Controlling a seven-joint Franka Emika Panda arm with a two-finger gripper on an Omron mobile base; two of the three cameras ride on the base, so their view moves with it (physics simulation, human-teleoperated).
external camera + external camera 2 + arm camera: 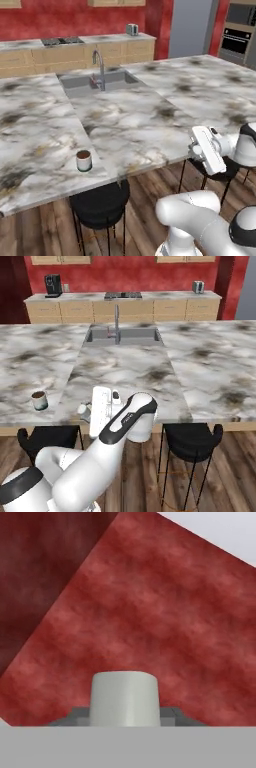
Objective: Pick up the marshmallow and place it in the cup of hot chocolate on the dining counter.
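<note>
One marshmallow (125, 698) sits clamped between the fingers (75, 715), lifted off the dining counter (150, 125) and aimed at the red wall, well to the right of the cup of hot chocolate (83, 160), probably raised to clear its rim.

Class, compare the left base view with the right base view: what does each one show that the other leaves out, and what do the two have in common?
Left base view alone: a grey refrigerator and a dark wall oven at the upper right.

Right base view alone: a black coffee machine on the back counter and a second stool to the right.

Shared: the dining counter, its sink and faucet, the cup of hot chocolate, the toaster and the stovetop.
</note>
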